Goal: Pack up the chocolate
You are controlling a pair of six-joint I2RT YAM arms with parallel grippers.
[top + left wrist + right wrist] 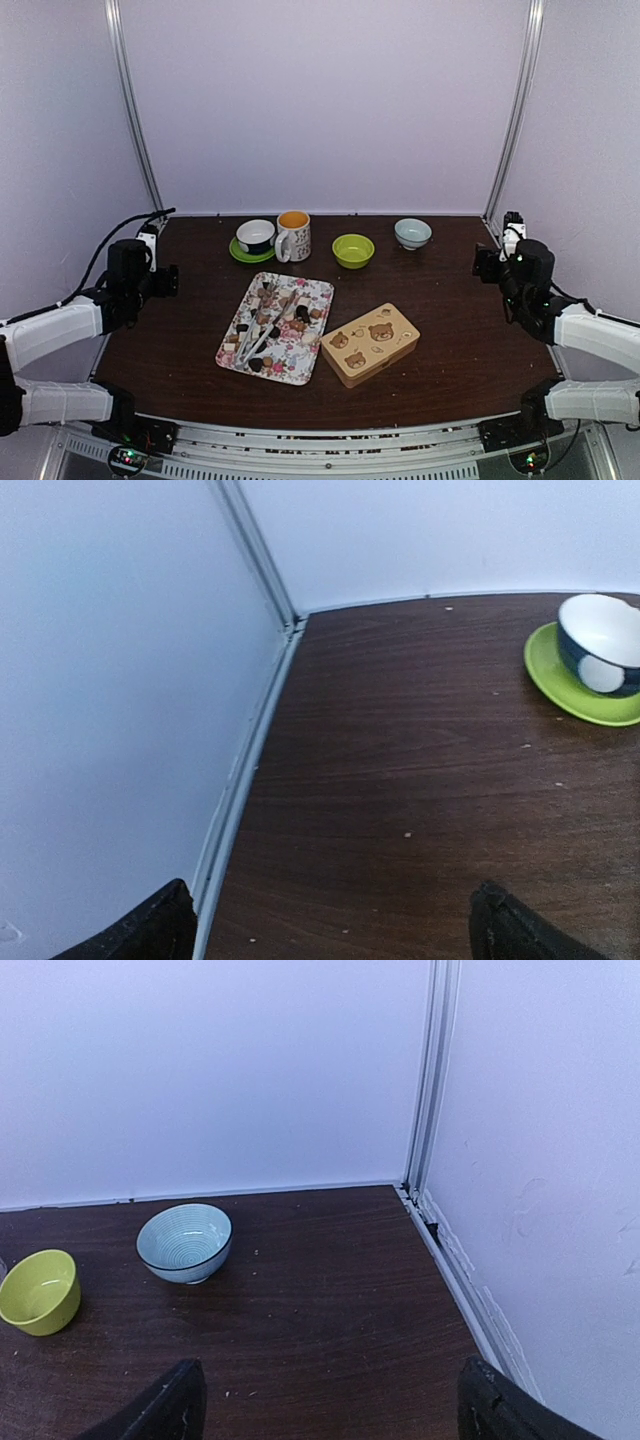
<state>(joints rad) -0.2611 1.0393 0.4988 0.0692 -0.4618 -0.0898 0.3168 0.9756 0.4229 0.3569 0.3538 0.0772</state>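
Packing has not begun, by the look of it: the chocolate (302, 313) lies scattered on the floral tray (300, 370) at the middle of the tabletop (450, 320), with tongs (272, 325) lying across the pieces, and the bear tin (370, 343) sits just right of the tray, its lid seemingly on. Both arms are held back at the side edges, well apart from the tray. The left pincer (330, 925) is spread wide and holds nothing, and the right pincer (330, 1405) is likewise wide and bare. The next move probably calls for one arm to reach to the centre for the tongs or a piece, and the tin likely needs opening first. Along the far edge stand a dark cup (256, 235) on a green saucer (240, 253), a mug (293, 236), a green bowl (353, 250) and a pale blue bowl (412, 232). The tabletop is dark wood grain, smooth, with a few pale specks. Plain pale walls close it in on three sides, with metal strips running up the far corners.
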